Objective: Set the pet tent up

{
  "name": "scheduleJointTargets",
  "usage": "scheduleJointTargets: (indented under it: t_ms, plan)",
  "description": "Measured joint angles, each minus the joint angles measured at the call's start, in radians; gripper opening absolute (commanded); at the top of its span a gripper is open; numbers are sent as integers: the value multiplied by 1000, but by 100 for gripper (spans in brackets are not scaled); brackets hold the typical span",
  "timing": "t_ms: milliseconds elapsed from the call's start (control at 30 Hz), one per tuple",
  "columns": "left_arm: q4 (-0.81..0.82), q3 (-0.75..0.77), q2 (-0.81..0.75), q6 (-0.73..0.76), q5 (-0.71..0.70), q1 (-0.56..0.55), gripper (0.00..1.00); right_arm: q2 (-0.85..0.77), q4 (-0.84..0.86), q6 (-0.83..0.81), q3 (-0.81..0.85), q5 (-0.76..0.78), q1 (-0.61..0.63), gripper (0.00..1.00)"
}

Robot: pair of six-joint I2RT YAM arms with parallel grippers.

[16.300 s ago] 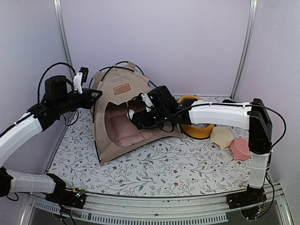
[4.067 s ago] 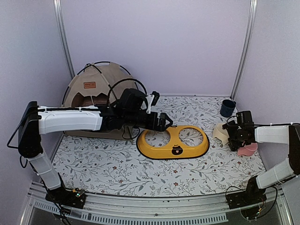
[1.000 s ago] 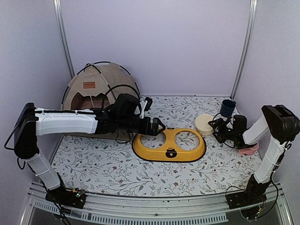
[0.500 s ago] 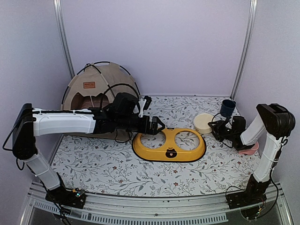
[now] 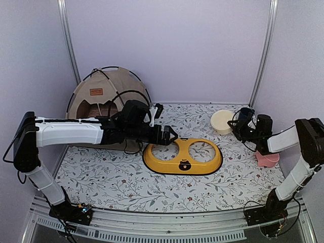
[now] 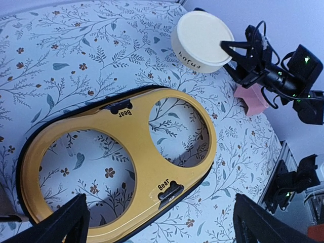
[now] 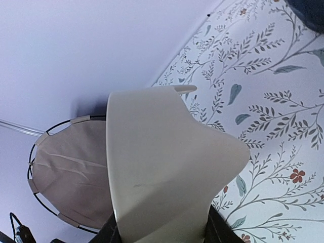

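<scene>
While stretched over yellow stand (image 5: 183, 163), left gripper (image 5: 170, 135) agape; right gripper (image 5: 236, 124) tight on bowl (image 5: 220, 120)

Top external camera looks down from high behind the robot over the whole floral table (image 5: 126, 187). Left wrist camera looks down, close above the yellow bowl stand (image 6: 140, 153). Right wrist camera, tight against a cream bowl (image 7: 162, 162), faces the pet tent (image 7: 71, 172). All 3 show that bowl.

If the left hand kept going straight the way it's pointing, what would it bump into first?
Most likely the yellow bowl stand. The open left hand points right at the stand's near end, with nothing in between. Depth is hard to judge, so it might just skim over the rim instead.
</scene>
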Motion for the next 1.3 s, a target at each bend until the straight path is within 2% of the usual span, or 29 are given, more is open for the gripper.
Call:
scheduleJointTargets:
  t_ms: [267,600,933,1300]
  plan:
    - [-2,-32,0,1,-20,15,99,-235,-304,-225,74,63,85,11]
    - [-43,-124,-5,8,-41,47,97,-408,-696,-515,169,296,325,11]
    - [-76,-133,-16,26,-56,66,97,-373,-958,-700,291,554,518,11]
    - [-82,-165,-64,40,-68,86,95,-183,-1149,-866,459,830,673,11]
